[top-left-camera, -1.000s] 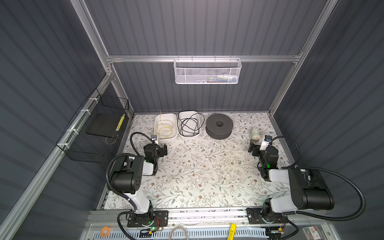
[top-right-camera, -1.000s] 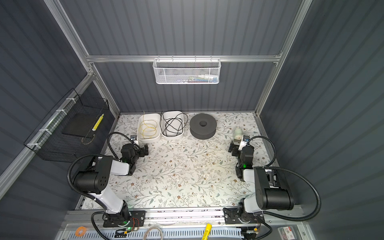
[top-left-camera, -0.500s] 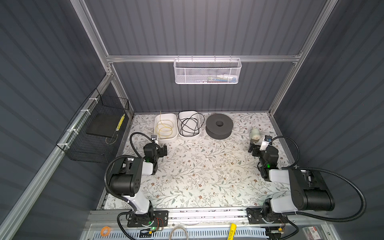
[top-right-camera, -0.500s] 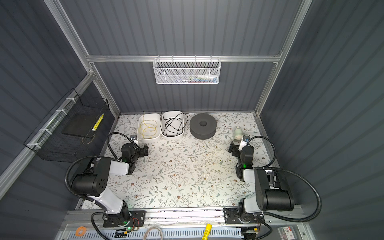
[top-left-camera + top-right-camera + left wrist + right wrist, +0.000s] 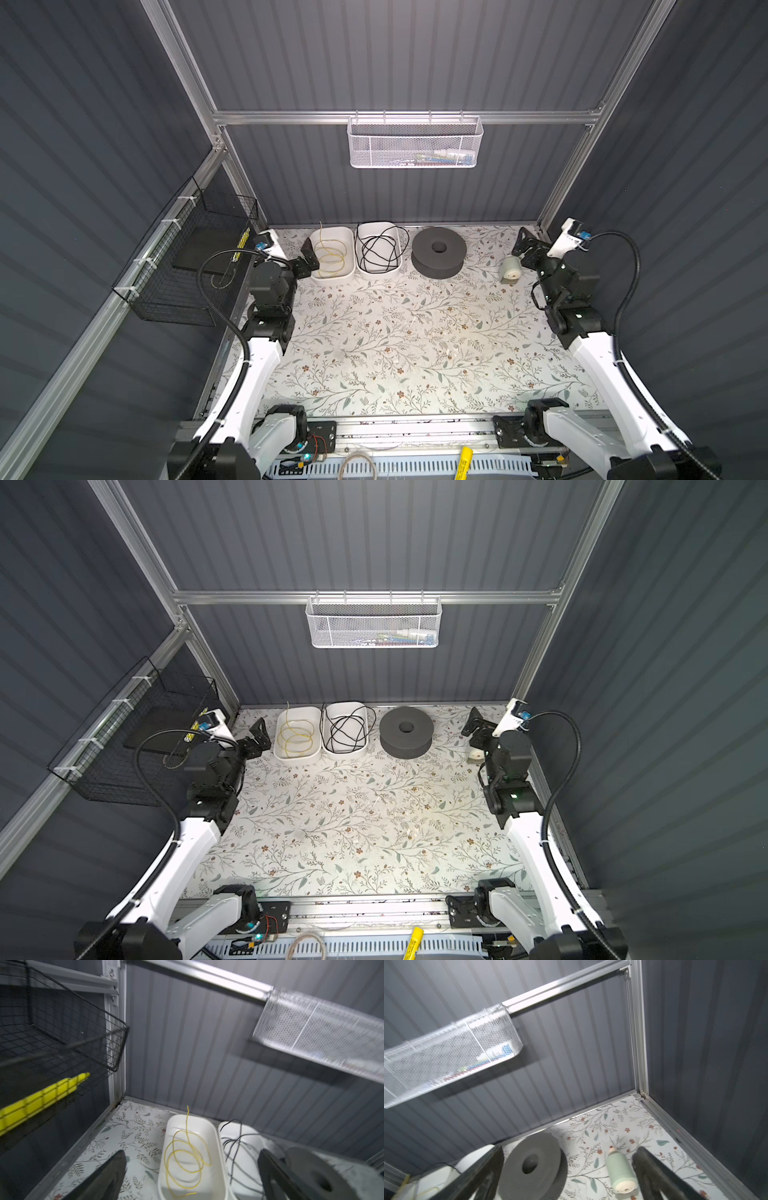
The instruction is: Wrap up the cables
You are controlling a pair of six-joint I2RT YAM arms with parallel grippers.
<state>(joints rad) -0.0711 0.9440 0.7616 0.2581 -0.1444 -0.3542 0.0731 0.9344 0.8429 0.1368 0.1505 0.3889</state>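
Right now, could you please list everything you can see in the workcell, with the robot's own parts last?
trays: two, white, side by side at the back wall
spool: one, dark grey, just right of the trays
cable: one, black, loosely looped in the tray next to the spool
wire coil: one, yellow, in the other tray
bottle: one, pale green, lying on its side, right of the spool
mesh basket: one, white, on the back rail
wire basket: one, black, on the left wall
table cover: one, floral, under everything
left hand: open, empty, beside the coil's tray
right hand: open, empty, by the bottle
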